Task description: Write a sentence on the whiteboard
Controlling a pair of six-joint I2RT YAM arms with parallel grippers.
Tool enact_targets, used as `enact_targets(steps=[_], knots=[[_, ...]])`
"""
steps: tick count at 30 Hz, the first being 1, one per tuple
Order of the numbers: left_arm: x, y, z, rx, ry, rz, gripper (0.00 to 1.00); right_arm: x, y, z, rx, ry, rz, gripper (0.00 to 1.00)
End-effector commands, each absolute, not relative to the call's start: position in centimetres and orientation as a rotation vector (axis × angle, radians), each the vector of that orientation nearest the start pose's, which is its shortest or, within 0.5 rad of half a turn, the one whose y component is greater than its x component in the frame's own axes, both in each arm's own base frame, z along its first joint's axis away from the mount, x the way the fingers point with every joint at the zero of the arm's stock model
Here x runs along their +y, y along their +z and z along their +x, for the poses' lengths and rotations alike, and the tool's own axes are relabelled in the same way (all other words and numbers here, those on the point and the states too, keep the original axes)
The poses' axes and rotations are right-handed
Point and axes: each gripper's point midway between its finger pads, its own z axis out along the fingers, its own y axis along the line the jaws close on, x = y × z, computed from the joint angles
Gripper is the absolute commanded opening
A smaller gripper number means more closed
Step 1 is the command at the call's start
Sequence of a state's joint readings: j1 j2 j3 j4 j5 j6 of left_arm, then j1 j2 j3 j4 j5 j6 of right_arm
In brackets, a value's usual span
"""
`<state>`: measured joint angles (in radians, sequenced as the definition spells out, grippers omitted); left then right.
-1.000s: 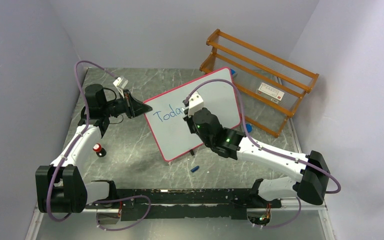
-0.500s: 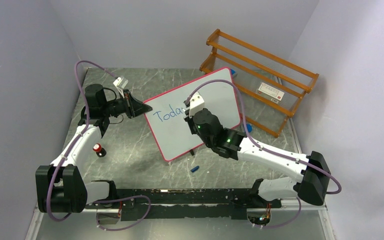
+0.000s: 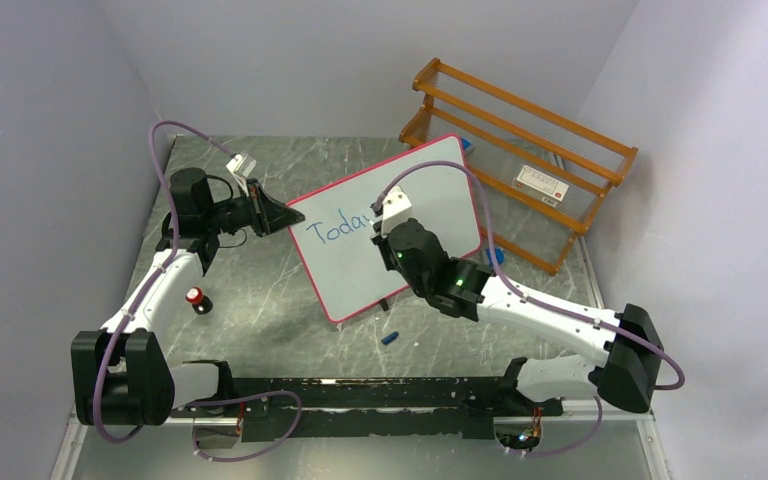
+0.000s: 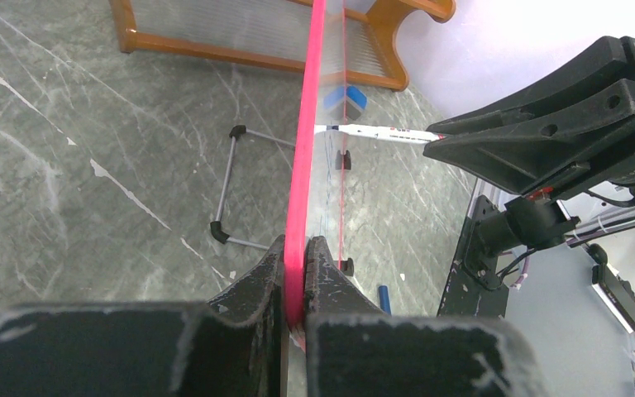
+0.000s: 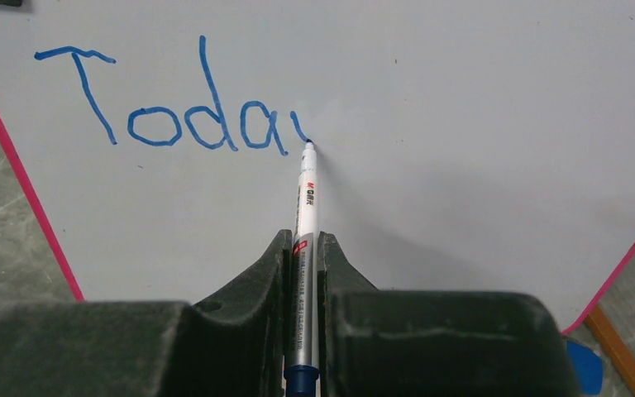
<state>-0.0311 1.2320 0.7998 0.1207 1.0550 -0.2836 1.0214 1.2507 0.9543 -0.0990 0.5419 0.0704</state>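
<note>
Veined grey marble tabletop (image 3: 260, 300), glossy pink-rimmed whiteboard (image 3: 350, 280)

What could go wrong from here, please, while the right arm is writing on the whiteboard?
1. The left gripper pinches only the thin pink rim of the whiteboard. The marker's push might pivot the board or make it slip, bending the strokes.
2. The right gripper holds the marker well behind its tip, so the marker may tilt in the grip and skip, or smear the blue writing.
</note>
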Motion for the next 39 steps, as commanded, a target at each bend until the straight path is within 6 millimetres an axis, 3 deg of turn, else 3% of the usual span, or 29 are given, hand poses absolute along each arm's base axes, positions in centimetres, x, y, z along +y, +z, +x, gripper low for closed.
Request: enact_targets(steps=[1,8,24,39], knots=[[-17.3,19.3,29.9,1.901,-1.157,0.566,0.05,26.7,22.6,27.6,1.835,0.185,-0.512,0.00],[-17.3,19.3,29.9,1.901,-1.157,0.566,0.05,26.9,24.2,27.9,1.799,0.211,-0.493,0.00],[-17.3,19.2,30.0,1.903,-1.159,0.565,0.05,27.9,25.5,28.9,1.768,0.234,-0.489,0.00],[-17.3,19.2,30.0,1.904,-1.158,0.563,0.05,27.6,24.0,28.8,1.805,0.206,-0.501,0.00]])
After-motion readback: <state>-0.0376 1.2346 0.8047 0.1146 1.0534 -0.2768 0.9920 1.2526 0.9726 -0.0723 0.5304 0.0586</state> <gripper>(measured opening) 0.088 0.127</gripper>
